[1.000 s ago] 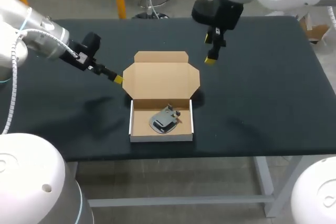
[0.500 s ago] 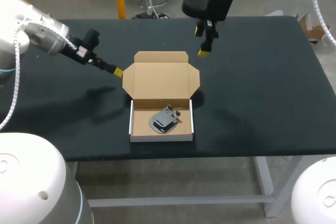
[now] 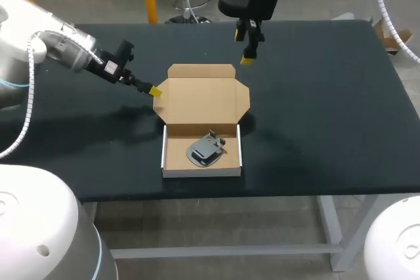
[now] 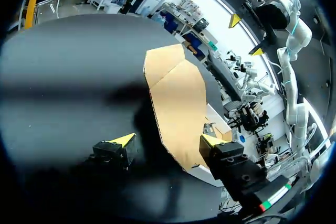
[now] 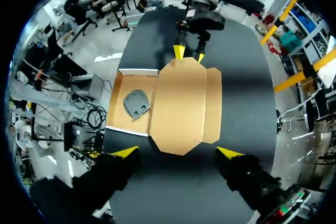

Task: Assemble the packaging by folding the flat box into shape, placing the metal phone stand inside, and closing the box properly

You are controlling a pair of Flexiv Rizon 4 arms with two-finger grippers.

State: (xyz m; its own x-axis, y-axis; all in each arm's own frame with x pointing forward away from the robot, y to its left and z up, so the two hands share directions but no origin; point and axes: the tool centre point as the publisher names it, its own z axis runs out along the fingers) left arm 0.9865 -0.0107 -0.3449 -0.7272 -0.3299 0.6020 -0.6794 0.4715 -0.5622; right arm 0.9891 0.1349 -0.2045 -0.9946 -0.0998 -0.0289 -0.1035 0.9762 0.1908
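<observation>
The box (image 3: 176,155) stands open near the middle of the table (image 3: 328,109), toward the table's 6 o'clock edge in the head view. Its white-walled tray forms the 6 o'clock end. The brown lid (image 3: 202,96) is laid back from the tray's rear wall toward 12 o'clock, with its side flaps spread at 3 and 9 o'clock. The grey metal phone stand (image 3: 206,149) lies inside the tray, slightly toward the 3 o'clock wall. The left gripper (image 3: 155,91) is positioned at 10 o'clock from the box, with its yellow tips at the lid's 9 o'clock flap; contact with the flap cannot be confirmed. In the left wrist view the left gripper (image 4: 167,141) has its fingers released and spread wide, with the lid (image 4: 176,93) running ahead of them and its near edge between them, ungrasped. The right gripper (image 3: 247,59) hangs above the table at 1 o'clock from the lid, just beyond the lid's far edge. In the right wrist view the right gripper (image 5: 177,152) has its fingers released and well apart, holding nothing. The box (image 5: 181,103) lies ahead of them with the phone stand (image 5: 136,103) in its tray, and the left gripper (image 5: 189,54) is at the lid's opposite side.
</observation>
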